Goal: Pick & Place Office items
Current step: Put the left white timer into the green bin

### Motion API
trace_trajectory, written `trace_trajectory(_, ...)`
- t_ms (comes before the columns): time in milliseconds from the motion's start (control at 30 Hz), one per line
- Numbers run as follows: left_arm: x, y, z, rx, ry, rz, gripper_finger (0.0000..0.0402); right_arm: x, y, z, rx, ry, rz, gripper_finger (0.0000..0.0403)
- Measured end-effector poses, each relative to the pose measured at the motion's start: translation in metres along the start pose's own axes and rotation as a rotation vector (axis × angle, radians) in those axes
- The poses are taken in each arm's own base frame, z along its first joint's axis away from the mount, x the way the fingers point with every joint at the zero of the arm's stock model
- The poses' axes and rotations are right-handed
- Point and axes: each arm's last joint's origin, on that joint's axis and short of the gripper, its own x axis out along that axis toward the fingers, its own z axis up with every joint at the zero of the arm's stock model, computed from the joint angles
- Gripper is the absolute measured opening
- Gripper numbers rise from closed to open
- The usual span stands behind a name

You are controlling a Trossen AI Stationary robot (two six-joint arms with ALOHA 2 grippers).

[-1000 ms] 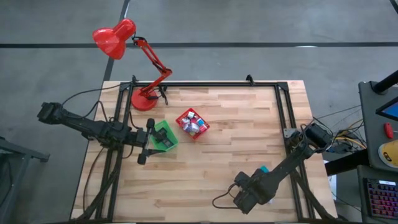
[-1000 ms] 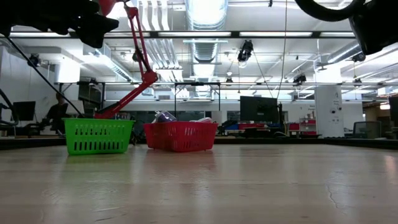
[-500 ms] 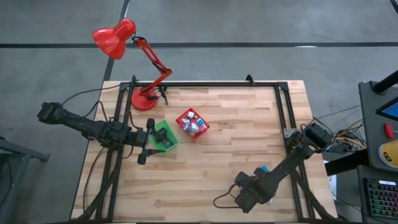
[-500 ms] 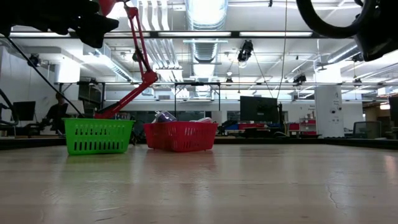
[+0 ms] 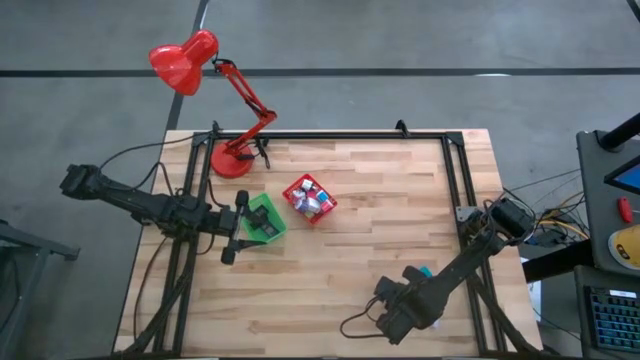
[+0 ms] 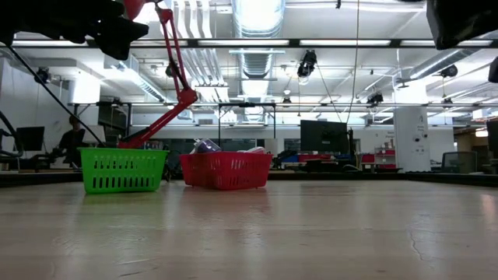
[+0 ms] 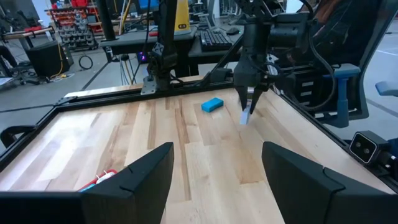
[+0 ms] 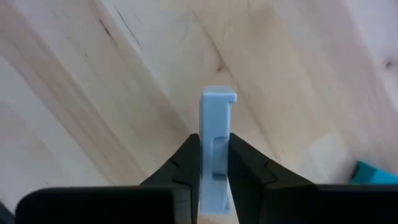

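Observation:
My right gripper points down over the near right part of the table, shut on a small pale blue piece; it also shows as right gripper with the pale piece below it. A teal block lies flat on the wood beside it, also visible as the teal block. My left gripper stands open and level by the green bin. The red bin holds several small office items. My right gripper pinches the pale blue piece between its two fingers, on the piece's two flat sides. The fingers come from above, pointing down. The piece stands upright, its notched end sticking out below the fingertips; I cannot tell whether that end touches the table.
A red desk lamp stands at the far left corner, its arm reaching past the table. A black frame runs along the far and side edges. Bare wood lies between the bins and my right gripper.
My right arm's wrist has rolled a little while staying over the same spot; in the low view its dark shape at the upper right has shifted. My left arm and both bins have kept still.

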Motion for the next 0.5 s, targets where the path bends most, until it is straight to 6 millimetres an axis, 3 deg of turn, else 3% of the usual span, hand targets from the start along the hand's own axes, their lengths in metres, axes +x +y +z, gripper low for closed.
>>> trace_trajectory(267, 0.000, 0.000, 0.000, 0.000, 0.000, -0.001, 0.0250, -0.010, -0.007, 0.012, -0.046, -0.128, -0.103, 0.0058)
trace_trajectory(500, 0.000, 0.000, 0.000, 0.000, 0.000, 0.000, 0.0250, -0.027, -0.011, 0.043, -0.125, -0.401, -0.102, 0.0055)
